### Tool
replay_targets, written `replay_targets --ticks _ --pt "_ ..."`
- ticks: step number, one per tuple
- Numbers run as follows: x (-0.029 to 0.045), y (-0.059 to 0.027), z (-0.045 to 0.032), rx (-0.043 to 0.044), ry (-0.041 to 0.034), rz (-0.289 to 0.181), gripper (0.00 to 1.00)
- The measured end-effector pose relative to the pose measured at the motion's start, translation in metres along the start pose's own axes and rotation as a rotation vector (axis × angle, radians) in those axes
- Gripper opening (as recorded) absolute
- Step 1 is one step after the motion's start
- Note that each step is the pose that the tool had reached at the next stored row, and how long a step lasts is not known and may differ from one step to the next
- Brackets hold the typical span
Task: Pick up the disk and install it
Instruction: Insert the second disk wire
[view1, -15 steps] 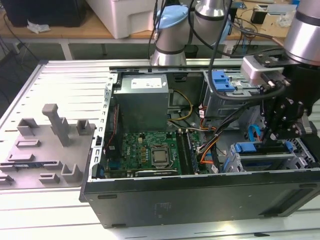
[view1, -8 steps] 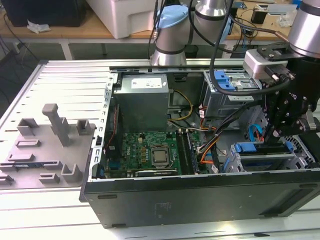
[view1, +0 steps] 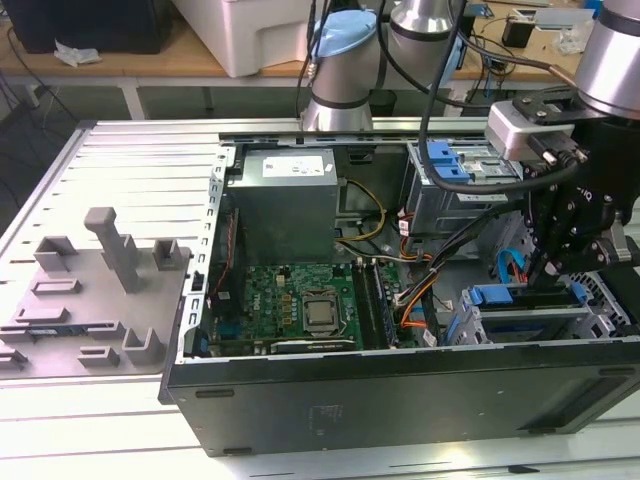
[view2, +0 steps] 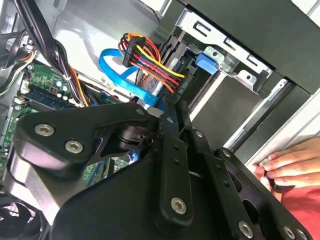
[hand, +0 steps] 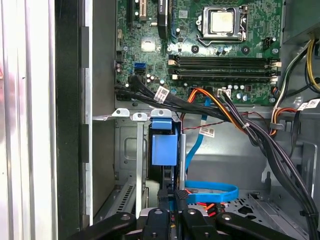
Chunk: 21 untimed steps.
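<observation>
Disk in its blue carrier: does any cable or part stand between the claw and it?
Nothing visible does. In the first wrist view the claw sits right at the disk in its blue plastic carrier, standing in the grey metal bay. The flat blue cable lies beside, not between.

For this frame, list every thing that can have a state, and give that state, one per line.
Black desktop computer case: lying on its side, side panel off, interior exposed.
Silver hard drive in its blue plastic carrier: sitting in the metal bay inside the case, near the exterior view's right.
Black gripper: lowered over the drive carrier; fingers nearly closed.
Processor socket: uncovered, no cooler on it.
Person's hand: holding a small dark object.
</observation>
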<state>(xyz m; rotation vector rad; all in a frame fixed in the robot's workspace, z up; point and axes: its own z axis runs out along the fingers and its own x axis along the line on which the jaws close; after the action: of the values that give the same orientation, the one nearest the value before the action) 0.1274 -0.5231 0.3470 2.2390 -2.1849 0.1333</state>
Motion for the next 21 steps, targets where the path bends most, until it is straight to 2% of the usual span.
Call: replay_targets --ticks 21 --pt "0.0006 0.0003 0.0037 0.0 0.0001 0.0 0.16"
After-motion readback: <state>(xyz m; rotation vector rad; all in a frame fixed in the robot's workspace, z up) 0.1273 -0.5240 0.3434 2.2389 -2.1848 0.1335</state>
